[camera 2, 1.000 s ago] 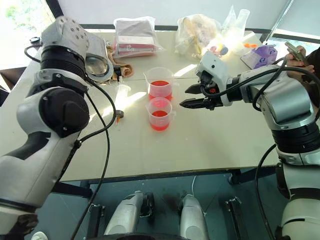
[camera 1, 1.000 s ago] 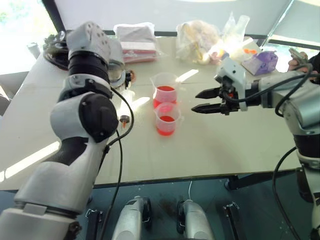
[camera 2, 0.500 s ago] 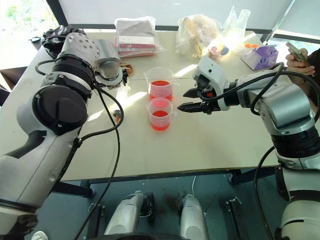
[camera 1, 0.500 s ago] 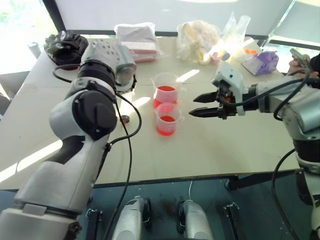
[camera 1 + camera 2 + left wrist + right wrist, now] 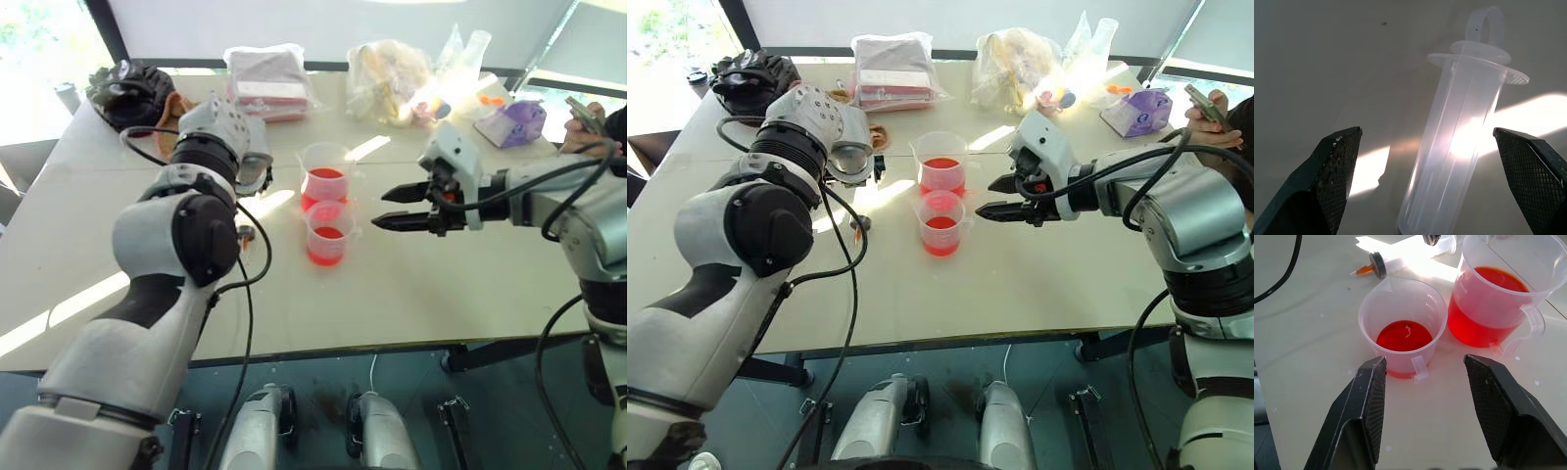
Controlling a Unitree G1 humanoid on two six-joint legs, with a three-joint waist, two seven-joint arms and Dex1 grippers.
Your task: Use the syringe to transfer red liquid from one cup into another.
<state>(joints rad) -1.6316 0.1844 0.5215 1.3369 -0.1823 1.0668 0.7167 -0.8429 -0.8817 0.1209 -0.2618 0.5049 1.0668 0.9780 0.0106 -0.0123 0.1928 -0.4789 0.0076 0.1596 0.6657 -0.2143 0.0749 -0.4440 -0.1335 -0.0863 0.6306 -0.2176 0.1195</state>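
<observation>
The syringe (image 5: 1459,147) lies flat on the table (image 5: 441,284) between the left gripper's (image 5: 1435,196) spread jaws, seemingly untouched. Right gripper (image 5: 389,207), jaws apart, hovers beside the small cup (image 5: 327,235).

We are looking at a pale bench (image 5: 1038,284) with sunlight lying in streaks across it. Along its far edge, a black bundle (image 5: 749,78) is sitting at about ten o'clock, a clear bag holding folded pink and white items (image 5: 893,70) at twelve, and a crumpled clear bag with yellowish contents (image 5: 1014,64) at one. A purple object (image 5: 1136,110) is resting at two o'clock, and a person's hand (image 5: 1205,129) is holding something at the edge there.
</observation>
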